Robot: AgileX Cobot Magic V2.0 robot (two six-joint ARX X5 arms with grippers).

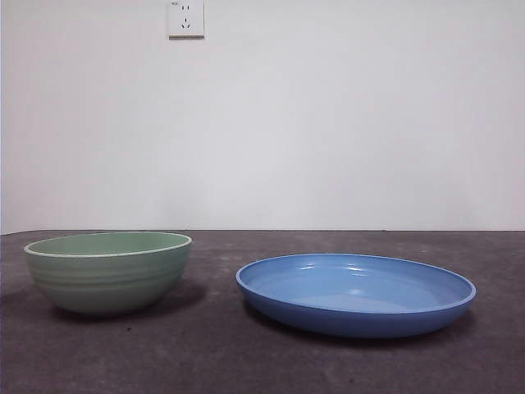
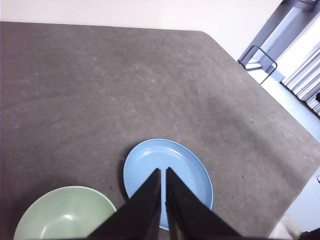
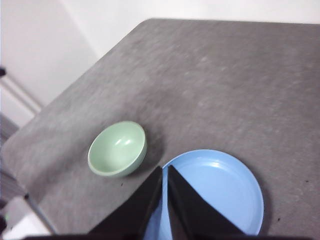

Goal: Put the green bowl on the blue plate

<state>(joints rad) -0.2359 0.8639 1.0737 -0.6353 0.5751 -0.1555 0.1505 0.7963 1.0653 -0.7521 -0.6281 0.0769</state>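
Note:
The green bowl [image 1: 107,271] stands upright and empty on the dark table at the left of the front view. The blue plate [image 1: 356,294] lies flat to its right, a short gap between them, with nothing on it. Both arms are high above the table and out of the front view. My left gripper [image 2: 163,172] is shut and empty, over the plate [image 2: 177,165], with the bowl [image 2: 62,215] beside it. My right gripper [image 3: 164,170] is shut and empty, above the plate's rim [image 3: 225,187], with the bowl [image 3: 117,148] off to one side.
The dark grey table [image 1: 246,361] runs back to a white wall with a socket [image 1: 186,18]. The left wrist view shows the table's rounded corner [image 2: 207,35] and a metal frame [image 2: 257,57] beyond it. The right wrist view shows the table's other edge [image 3: 30,200].

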